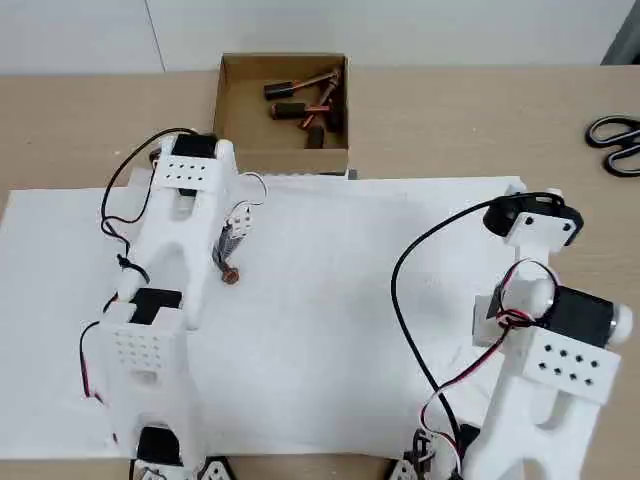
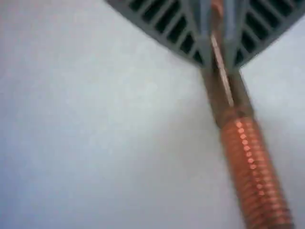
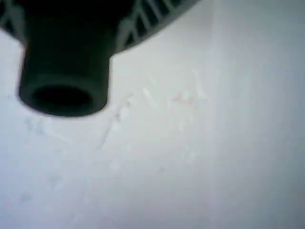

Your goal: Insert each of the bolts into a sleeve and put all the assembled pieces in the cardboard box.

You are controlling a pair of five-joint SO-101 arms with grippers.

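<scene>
My left gripper (image 1: 230, 248) is shut on a copper bolt (image 1: 230, 272) just above the white sheet, a little in front of the cardboard box (image 1: 232, 110). In the left wrist view the bolt (image 2: 252, 171) sticks out threaded end first from between the grey fingers (image 2: 167, 28). My right gripper (image 3: 71, 21) is shut on a black sleeve (image 3: 62, 81), its open end facing the sheet. The right arm (image 1: 545, 330) stands at the right side of the sheet. Several assembled pieces (image 1: 305, 100) lie in the box.
A white sheet (image 1: 340, 300) covers the middle of the wooden table. Scissors (image 1: 615, 140) lie at the far right edge. Black cables loop beside both arms.
</scene>
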